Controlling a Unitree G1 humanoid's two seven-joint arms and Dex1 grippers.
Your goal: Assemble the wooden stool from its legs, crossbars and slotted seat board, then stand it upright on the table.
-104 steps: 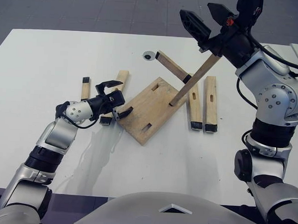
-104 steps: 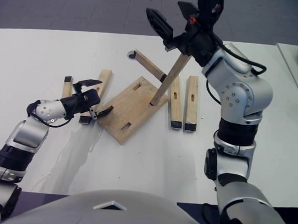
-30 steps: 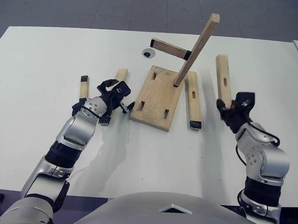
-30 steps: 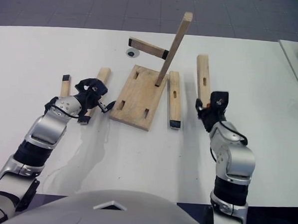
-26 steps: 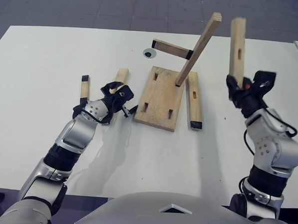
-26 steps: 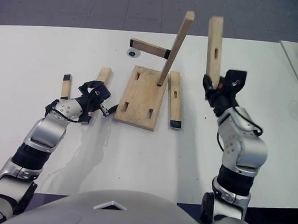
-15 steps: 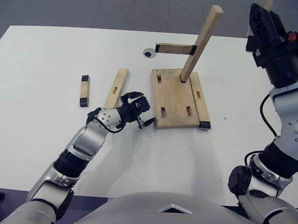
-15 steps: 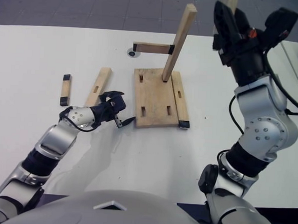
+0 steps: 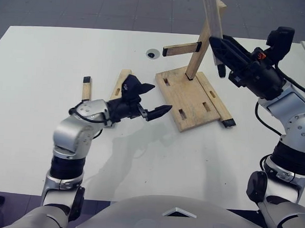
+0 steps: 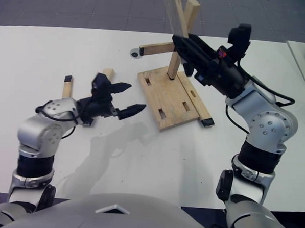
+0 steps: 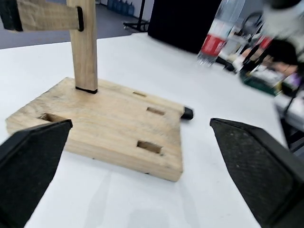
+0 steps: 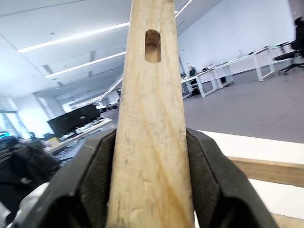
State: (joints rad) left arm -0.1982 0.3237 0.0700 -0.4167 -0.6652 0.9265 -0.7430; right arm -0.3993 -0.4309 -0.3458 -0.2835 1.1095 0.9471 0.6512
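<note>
Right gripper (image 9: 216, 56) clamps a leg (image 9: 211, 12) upright by the far side of the seat board (image 9: 194, 98), mid-table; left gripper (image 9: 161, 97) hangs open just left of it. I'd pin the board first — then lower the leg square into a free slot (image 9: 182, 113).

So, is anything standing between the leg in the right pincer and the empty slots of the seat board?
Nothing lies on the empty slots of the seat board. The upright leg already fitted stands close beside the held leg in the right pincer, so it could be bumped.
</note>
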